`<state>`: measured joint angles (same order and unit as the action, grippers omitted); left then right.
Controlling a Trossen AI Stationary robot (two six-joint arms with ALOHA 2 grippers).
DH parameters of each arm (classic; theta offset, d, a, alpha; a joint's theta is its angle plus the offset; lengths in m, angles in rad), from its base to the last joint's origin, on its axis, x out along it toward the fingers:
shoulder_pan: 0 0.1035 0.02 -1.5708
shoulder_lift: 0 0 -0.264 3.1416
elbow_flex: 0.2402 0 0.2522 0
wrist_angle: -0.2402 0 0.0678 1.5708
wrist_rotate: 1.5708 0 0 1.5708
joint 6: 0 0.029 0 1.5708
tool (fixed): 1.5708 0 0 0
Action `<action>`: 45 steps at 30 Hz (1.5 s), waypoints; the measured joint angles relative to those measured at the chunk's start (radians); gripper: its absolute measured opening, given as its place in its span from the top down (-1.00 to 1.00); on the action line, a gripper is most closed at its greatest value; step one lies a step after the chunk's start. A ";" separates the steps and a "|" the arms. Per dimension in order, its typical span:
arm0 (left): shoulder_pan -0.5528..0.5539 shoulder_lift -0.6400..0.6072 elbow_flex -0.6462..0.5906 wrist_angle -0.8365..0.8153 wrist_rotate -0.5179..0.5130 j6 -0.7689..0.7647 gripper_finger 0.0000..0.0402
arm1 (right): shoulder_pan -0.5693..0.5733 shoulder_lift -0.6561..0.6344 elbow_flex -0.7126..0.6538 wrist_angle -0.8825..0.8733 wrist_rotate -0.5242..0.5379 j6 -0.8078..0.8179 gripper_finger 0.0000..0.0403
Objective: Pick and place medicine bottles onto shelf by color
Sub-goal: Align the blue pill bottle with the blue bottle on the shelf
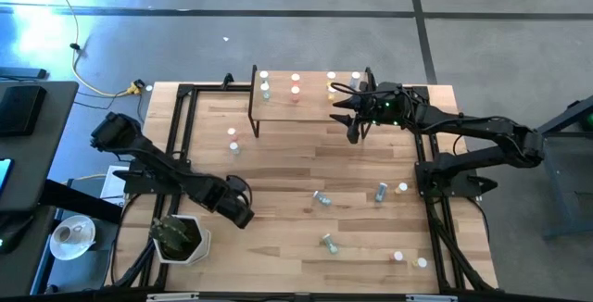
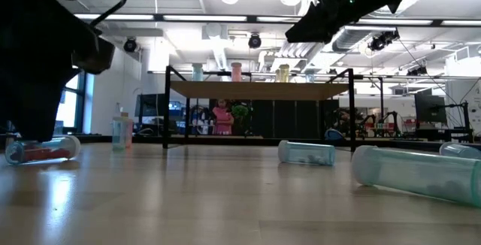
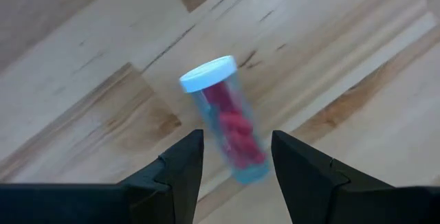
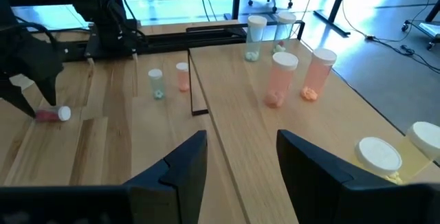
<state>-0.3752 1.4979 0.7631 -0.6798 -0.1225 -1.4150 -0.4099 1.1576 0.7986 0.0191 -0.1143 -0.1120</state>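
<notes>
Looking past my left claw point(image 3: 234, 165), I saw its two fingers spread, with a red-filled bottle point(image 3: 227, 121) lying on its side on the surface just ahead of them and reaching in between the tips. The fingers were not touching it, so nothing was pinched yet. From above, this claw point(image 1: 243, 211) was low over the front left part of the surface point(image 1: 278, 168), the arm folded and coming in from the left edge.

My right claw point(image 4: 237, 159) was also spread and empty. It hung above the shelf point(image 1: 310, 100), near its right end, with the arm stretched in long from the right side. Its camera looked down along the board, where two pink bottles point(image 4: 299, 76) stood together, two greenish ones point(image 4: 265, 31) stood farther along, and two yellow ones point(image 4: 412, 152) stood close at the edge of the picture.

I judged the task to be about half done. Several bottles stood upright on the shelf in groups of colour, as far as I could tell. Many were left on the surface: two small ones point(image 1: 233, 139) stood upright beside the shelf's left end, teal ones point(image 1: 322, 198) lay toward the middle and front, and some more were near the right front corner point(image 1: 410, 260). The red one under my left claw seemed to be the next to pick.
</notes>
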 joint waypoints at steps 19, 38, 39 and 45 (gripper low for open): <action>0.019 0.096 0.010 0.022 0.036 0.121 0.60 | 0.014 0.000 0.000 -0.001 -0.007 0.000 0.17; 0.256 0.093 0.144 0.423 -0.092 0.788 0.54 | 0.173 -0.034 0.000 -0.141 -0.111 0.000 0.17; 0.268 0.093 0.148 0.467 -0.087 0.827 0.54 | 0.184 -0.034 0.000 -0.142 -0.124 0.001 0.17; 0.328 0.092 0.156 0.681 -0.073 1.030 0.54 | 0.261 -0.034 0.000 -0.131 -0.129 0.002 0.17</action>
<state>-0.0470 1.5902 0.9192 0.0013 -0.1958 -0.3850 -0.1486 1.1236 0.7986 -0.1118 -0.2436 -0.1102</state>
